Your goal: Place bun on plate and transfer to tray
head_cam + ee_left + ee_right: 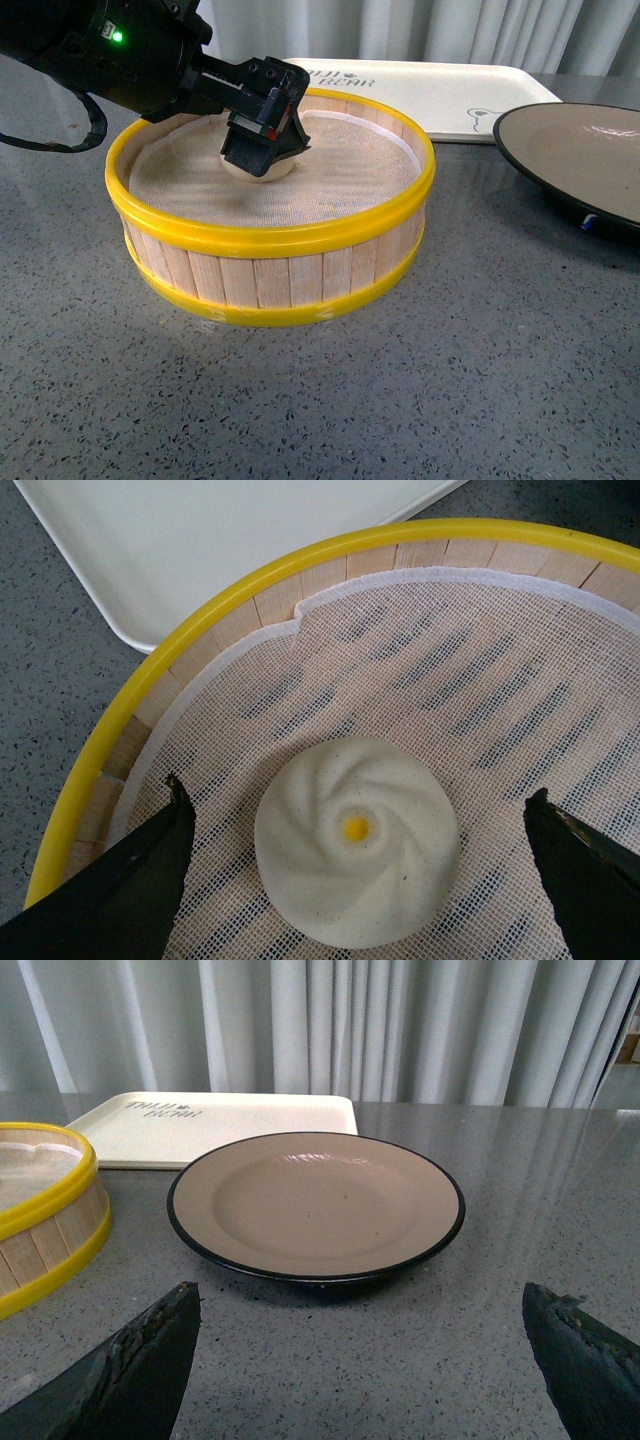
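Left gripper point(355, 790) spread wide around the bun point(355, 855) in the steamer basket point(270, 240); probably soft and light, so pinch its sides gently; right gripper point(357, 1288) also apart.

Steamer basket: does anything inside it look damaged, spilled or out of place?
Only one small thing: the mesh liner has a notch in its edge by the basket wall. The bun lies whole inside the open left claw; nothing is spilled.
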Motion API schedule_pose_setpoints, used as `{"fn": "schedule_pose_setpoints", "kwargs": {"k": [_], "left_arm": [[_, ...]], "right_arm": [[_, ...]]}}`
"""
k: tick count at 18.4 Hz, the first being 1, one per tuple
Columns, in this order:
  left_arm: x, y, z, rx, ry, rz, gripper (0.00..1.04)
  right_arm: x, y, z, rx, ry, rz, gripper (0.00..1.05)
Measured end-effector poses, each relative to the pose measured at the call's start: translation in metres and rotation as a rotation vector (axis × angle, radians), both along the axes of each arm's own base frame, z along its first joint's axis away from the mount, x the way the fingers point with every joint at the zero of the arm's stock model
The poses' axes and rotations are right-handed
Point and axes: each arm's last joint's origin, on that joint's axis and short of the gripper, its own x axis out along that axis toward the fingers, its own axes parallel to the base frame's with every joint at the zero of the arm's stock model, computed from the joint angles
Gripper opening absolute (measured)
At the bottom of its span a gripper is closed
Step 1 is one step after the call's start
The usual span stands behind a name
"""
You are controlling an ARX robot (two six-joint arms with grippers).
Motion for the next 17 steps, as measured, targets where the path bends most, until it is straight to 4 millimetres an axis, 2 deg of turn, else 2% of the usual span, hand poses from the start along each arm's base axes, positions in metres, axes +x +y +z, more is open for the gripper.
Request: {"fn": "schedule_pose_setpoints", "kwargs": {"k": [4,5,8,11,14,16,17], "left_arm": [[-0.002,-0.002,-0.006,0.0,0.022,0.005,0.98],[-0.002,-0.002,-0.006,-0.001,0.024,0.004,0.95],[-0.003,-0.004,-0.008,0.0,0.032,0.001,0.67],[-0.004,-0.004,-0.009,-0.016,0.039,0.0,0.46],[-0.006,-0.007,-0.008,-0.041,0.044,-0.013,0.16],[-0.01,-0.011,-0.003,-0.056,0.034,-0.034,0.05],[-0.012,-0.013,0.001,-0.062,0.023,-0.041,0.05]], "right_arm": [[0.0,0.0,0.0,0.0,0.0,0.0,0.96],[0.0,0.0,0.0,0.0,0.0,0.0,0.96],[0.0,0.0,0.0,0.0,0.0,0.0,0.96],[0.0,0.0,0.0,0.0,0.0,0.0,0.96],[0.0,0.0,0.0,0.0,0.0,0.0,0.96],[0.0,0.0,0.0,0.0,0.0,0.0,0.96],[0.0,0.0,0.0,0.0,0.0,0.0,0.96]]}}
